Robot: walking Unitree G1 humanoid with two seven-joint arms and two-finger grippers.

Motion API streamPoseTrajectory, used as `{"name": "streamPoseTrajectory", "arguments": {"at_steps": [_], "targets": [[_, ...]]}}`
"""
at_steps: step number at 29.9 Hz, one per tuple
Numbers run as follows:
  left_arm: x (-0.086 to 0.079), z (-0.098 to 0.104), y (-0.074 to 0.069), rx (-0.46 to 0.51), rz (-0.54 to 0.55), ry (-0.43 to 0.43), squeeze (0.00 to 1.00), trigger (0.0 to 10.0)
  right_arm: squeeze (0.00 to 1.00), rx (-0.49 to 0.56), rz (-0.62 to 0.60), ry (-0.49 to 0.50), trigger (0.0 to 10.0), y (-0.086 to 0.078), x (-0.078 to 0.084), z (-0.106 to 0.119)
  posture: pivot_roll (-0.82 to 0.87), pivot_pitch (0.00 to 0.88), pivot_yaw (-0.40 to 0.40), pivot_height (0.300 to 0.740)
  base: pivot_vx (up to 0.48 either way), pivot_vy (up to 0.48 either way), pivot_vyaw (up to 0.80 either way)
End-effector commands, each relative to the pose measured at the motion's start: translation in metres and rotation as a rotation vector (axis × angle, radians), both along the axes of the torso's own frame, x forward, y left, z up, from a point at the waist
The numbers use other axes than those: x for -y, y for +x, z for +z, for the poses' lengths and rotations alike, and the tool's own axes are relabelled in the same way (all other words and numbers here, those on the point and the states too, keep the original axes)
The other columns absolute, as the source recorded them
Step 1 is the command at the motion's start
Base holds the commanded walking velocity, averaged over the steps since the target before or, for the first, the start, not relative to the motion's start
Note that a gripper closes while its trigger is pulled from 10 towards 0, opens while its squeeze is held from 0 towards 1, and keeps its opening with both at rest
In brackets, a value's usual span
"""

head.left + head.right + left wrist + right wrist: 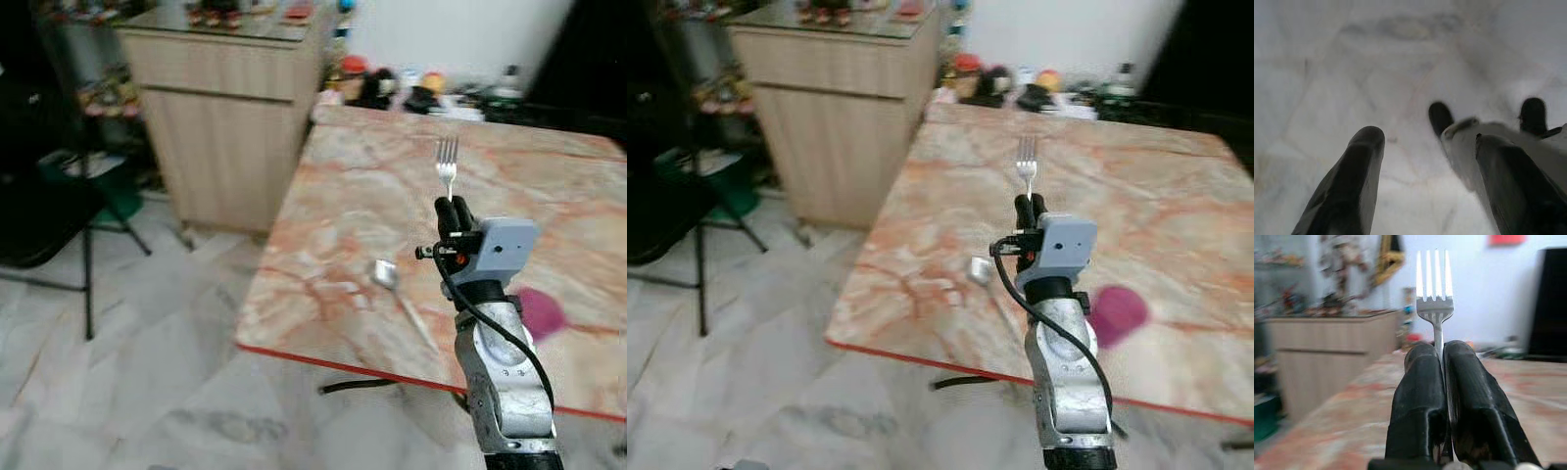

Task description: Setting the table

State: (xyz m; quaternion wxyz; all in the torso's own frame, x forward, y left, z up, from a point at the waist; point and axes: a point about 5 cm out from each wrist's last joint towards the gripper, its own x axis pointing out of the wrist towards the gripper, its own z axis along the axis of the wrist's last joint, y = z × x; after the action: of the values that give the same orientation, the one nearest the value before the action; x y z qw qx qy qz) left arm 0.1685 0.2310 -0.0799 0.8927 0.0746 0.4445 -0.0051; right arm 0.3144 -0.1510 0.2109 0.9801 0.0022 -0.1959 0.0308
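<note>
My right gripper (452, 211) is shut on a silver fork (447, 164), held nearly level with its tines pointing forward above the marble table (372, 176). In the right wrist view the fork (1434, 289) rises from between the two black fingers (1420, 416). A silver spoon (397, 294) lies on the table near its front edge, to the left of my right arm. A purple round object (540, 311) sits on the table just right of that arm. My left gripper (1425, 147) hangs over the pale floor with its fingers apart.
A wooden cabinet (230, 127) stands left of the table. Jars and clutter (411, 88) crowd the table's far edge. A dark chair with a green object (88, 196) stands at the left on the marble floor. The table's near edge is red (323, 357).
</note>
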Motion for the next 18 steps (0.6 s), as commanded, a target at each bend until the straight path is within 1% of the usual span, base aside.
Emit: {"name": "streamPoseTrajectory", "arguments": {"at_steps": [1, 9, 13, 18], "targets": [[0.0068, -0.0052, -0.0073, -0.035, -0.008, -0.016, 0.0, 10.0, 0.0, 0.018, -0.022, 0.017, 10.0, -0.0041, 0.005, 0.0008, -0.02, 0.045, -0.03, 0.74, 0.0, -0.48, 0.0], [0.0048, -0.0049, -0.0073, -0.04, -0.013, -0.004, 0.0, 10.0, 0.0, 0.031, -0.03, 0.014, 10.0, -0.0096, -0.0007, 0.0004, -0.03, 0.028, -0.021, 0.74, 0.0, -0.48, 0.0], [0.0041, -0.0048, -0.0072, -0.042, -0.014, 0.003, 0.0, 10.0, 0.0, 0.029, -0.037, 0.019, 10.0, -0.0107, 0.0002, -0.0002, -0.03, 0.024, -0.019, 0.74, 0.0, -0.48, 0.0], [0.0006, -0.0035, -0.0063, -0.036, -0.01, 0.013, 0.0, 10.0, 0.0, 0.052, -0.055, 0.021, 10.0, -0.01, 0.0044, 0.0055, -0.03, 0.024, -0.014, 0.74, 0.0, -0.48, 0.0]]}}
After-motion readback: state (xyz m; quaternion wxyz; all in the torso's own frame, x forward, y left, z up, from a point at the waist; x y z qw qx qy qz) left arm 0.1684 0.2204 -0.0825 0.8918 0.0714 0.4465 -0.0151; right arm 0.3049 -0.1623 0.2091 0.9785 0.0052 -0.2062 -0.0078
